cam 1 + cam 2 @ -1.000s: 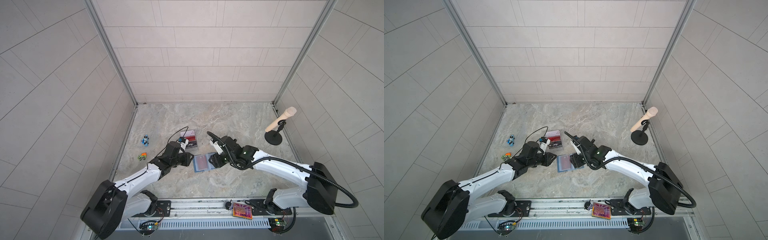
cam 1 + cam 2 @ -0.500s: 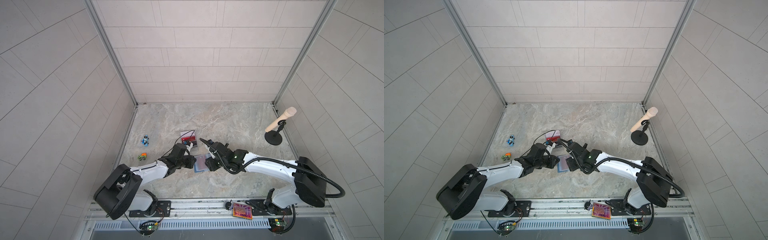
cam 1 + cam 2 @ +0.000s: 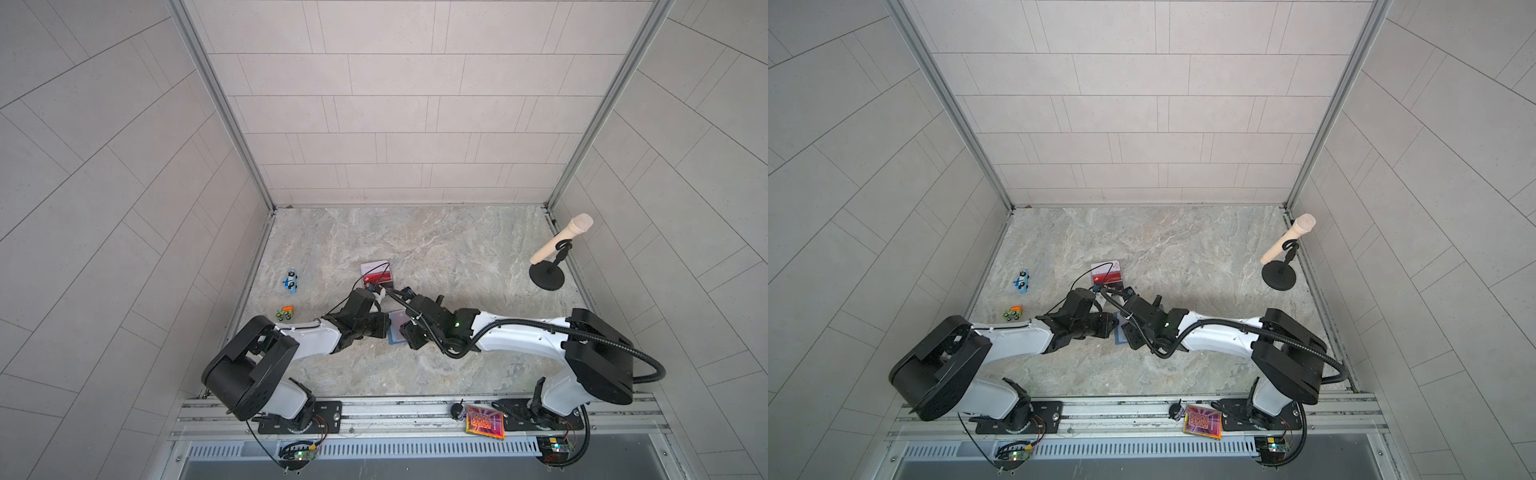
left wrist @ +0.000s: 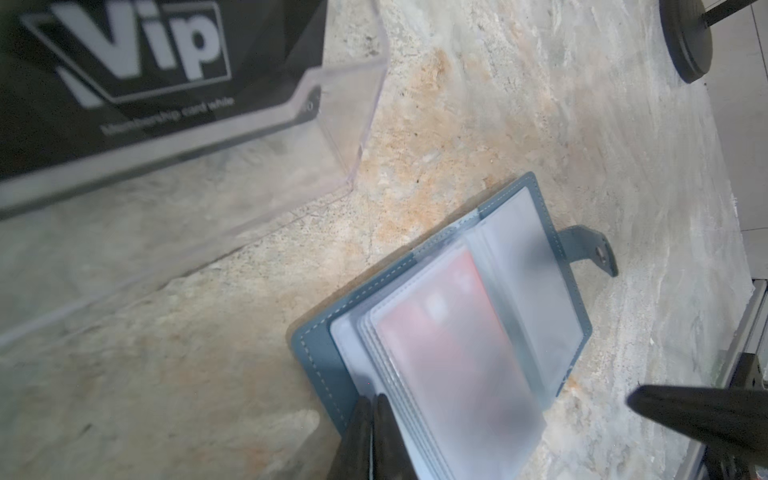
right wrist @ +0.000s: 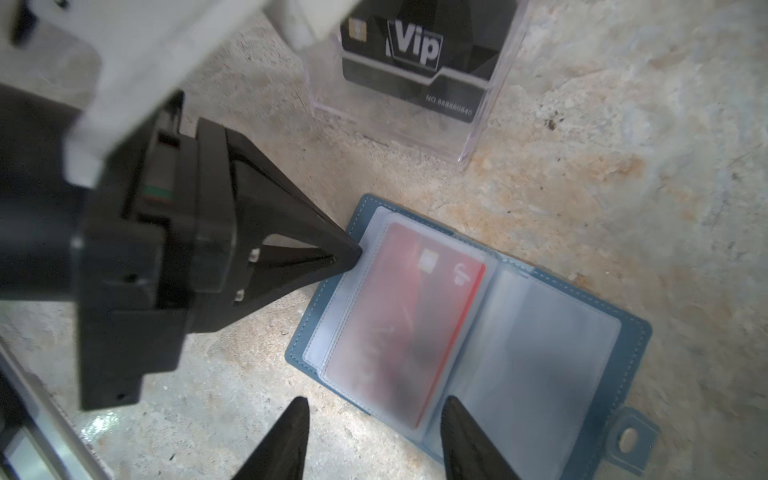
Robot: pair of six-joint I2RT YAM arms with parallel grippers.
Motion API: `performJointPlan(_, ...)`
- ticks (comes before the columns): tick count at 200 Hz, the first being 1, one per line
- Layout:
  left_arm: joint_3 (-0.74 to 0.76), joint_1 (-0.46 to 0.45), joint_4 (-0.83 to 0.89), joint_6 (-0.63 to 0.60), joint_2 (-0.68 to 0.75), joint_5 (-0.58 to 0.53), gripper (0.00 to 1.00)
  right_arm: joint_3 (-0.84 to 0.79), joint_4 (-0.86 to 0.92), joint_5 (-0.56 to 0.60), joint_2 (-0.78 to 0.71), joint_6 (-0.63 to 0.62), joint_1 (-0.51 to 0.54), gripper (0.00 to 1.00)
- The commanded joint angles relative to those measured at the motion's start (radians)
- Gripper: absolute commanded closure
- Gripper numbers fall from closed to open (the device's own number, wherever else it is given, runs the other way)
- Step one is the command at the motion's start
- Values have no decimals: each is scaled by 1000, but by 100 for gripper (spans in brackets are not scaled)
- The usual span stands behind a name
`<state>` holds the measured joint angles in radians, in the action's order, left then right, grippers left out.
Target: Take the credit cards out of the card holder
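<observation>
The holder lay open on the table, and there was the red card, showing through one sleeve! The black card stood out already in the clear stand. Our left jaws were shut, tips at a corner of the holder; whether they pinched a sleeve we couldn't tell. Our right jaws hung half open, flanking the red card's short end. To our eye, we needed to pin the cover hard, nip the card alone, and draw it straight along the sleeve.

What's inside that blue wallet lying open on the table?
The card holder contains clear sleeves; the uppermost sleeve shows a red card. The facing sleeve looks empty. The lower sleeves are covered, so any further cards there cannot be seen.
</observation>
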<state>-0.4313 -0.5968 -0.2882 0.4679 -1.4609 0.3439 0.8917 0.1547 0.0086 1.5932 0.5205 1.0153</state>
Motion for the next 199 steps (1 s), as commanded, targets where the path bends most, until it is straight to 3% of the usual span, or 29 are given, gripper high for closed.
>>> performJointPlan(1,26,-5,-26,14,-25,3,92,12,-21,33,39,2,8,47)
performJointPlan(140,74,-5,-51,47,-7,-6,92,82,-12,100,168,-12,24,37)
performJointPlan(199,68,-5,-45,48,-9,-6,92,99,29,160,206,-4,27,39)
